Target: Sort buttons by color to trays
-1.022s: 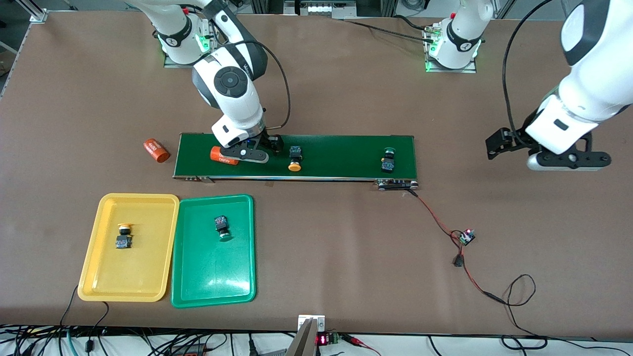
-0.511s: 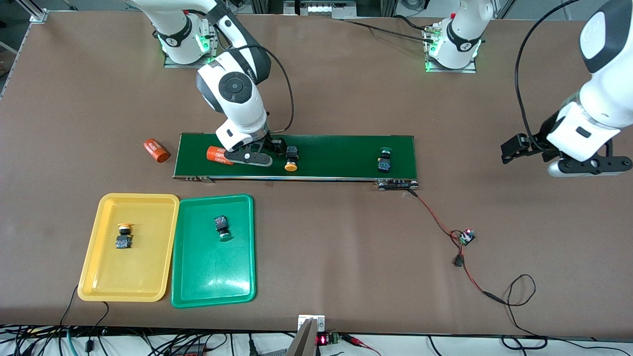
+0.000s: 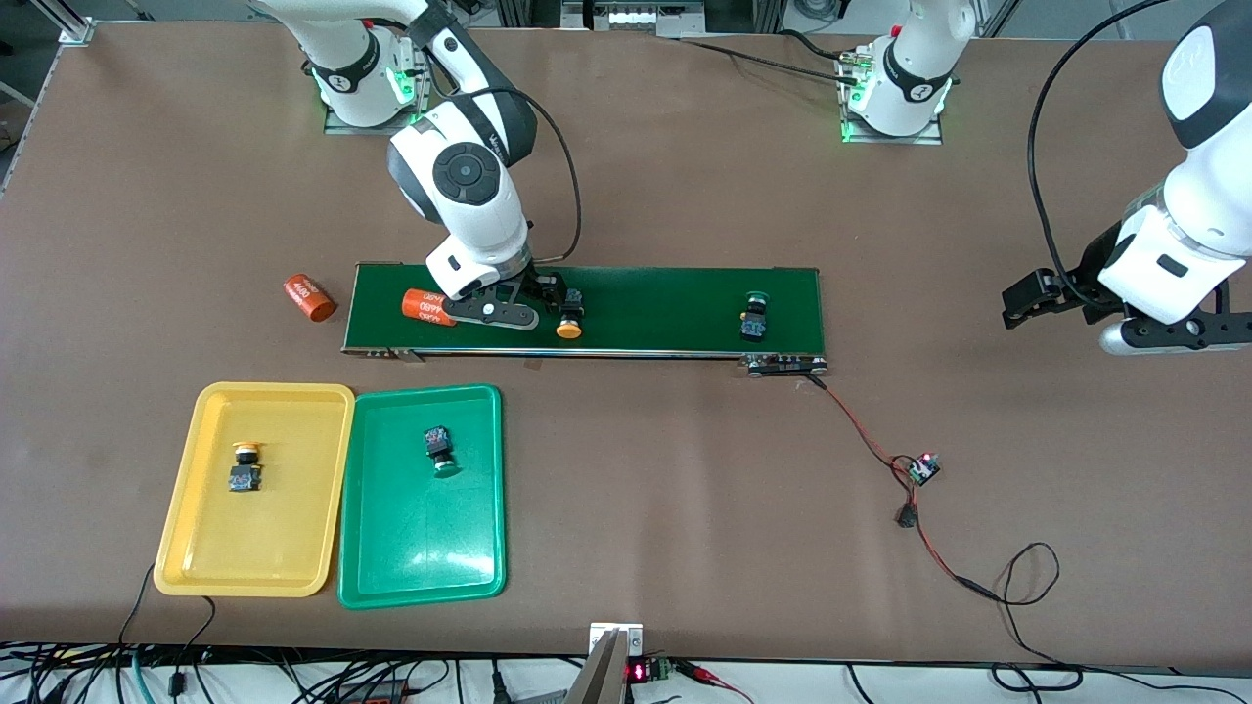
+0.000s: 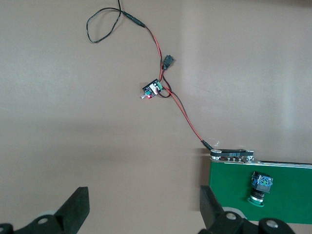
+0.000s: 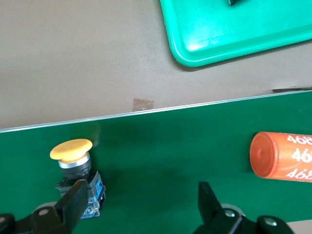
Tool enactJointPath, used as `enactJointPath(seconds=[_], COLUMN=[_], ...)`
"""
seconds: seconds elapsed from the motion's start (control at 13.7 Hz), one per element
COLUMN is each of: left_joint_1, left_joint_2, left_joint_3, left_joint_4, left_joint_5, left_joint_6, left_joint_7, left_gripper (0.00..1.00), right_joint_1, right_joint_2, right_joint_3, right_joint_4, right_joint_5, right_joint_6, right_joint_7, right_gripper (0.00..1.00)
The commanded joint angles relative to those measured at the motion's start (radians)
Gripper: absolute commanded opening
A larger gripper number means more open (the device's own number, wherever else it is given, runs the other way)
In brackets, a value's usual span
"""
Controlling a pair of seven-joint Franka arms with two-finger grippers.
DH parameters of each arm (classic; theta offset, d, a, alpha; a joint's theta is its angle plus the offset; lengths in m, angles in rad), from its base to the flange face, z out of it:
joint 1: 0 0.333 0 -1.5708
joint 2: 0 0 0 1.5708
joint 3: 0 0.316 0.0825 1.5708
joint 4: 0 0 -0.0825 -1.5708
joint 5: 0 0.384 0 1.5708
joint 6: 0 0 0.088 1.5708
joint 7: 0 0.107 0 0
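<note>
On the dark green belt [image 3: 646, 308] lies a yellow-capped button [image 3: 568, 320], [image 5: 71, 149]. My right gripper [image 3: 495, 315], [image 5: 141, 204] hangs low over the belt, open, between that button and an orange cylinder [image 3: 424, 305], [image 5: 282, 156]. One finger [image 5: 73, 204] covers part of the button's blue body. A green button [image 3: 752, 318], [image 4: 260, 187] lies on the belt toward the left arm's end. The yellow tray [image 3: 196, 548] holds a yellow button [image 3: 245, 469]; the green tray [image 3: 460, 557] holds a green button [image 3: 438, 448]. My left gripper [image 3: 1174, 334], [image 4: 144, 209] hangs open over bare table.
A second orange cylinder [image 3: 309, 298] lies on the table off the belt's end, toward the right arm's end. Red and black wires run from the belt's motor end to a small control board [image 3: 922, 467], [image 4: 153, 90] and trail toward the front camera.
The belt has carried the yellow button, the green button and the cylinder toward the right arm's end. My right gripper shifted slightly over the belt. My left arm drew away from the belt.
</note>
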Motion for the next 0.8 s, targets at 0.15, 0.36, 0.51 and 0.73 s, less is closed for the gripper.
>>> enactJointPath(seconds=[0.15, 0.36, 0.51, 0.73], left_joint_1=[0.036, 0.034, 0.034, 0.033], left_joint_2=[0.005, -0.024, -0.051, -0.047], left_joint_3=[-0.004, -0.016, -0.022, -0.015], left_joint_4=[0.059, 0.06, 0.06, 0.06], left_joint_5=[-0.017, -0.018, -0.018, -0.017], left_joint_6=[-0.05, -0.061, -0.099, -0.105], left_joint_7=[0.018, 0.018, 0.019, 0.021], left_gripper=[1.0, 1.0, 1.0, 1.0], right_joint_1=[0.006, 0.006, 0.006, 0.006], right_joint_2=[0.022, 0.023, 0.029, 0.029], right_joint_3=[0.001, 0.003, 0.001, 0.001], right_joint_4=[0.037, 0.039, 0.042, 0.042], right_joint_5=[-0.007, -0.007, -0.01, -0.01], right_joint_6=[-0.019, -0.019, -0.019, -0.017], right_joint_7=[0.034, 0.035, 0.035, 0.035], right_gripper=[1.0, 1.0, 1.0, 1.0])
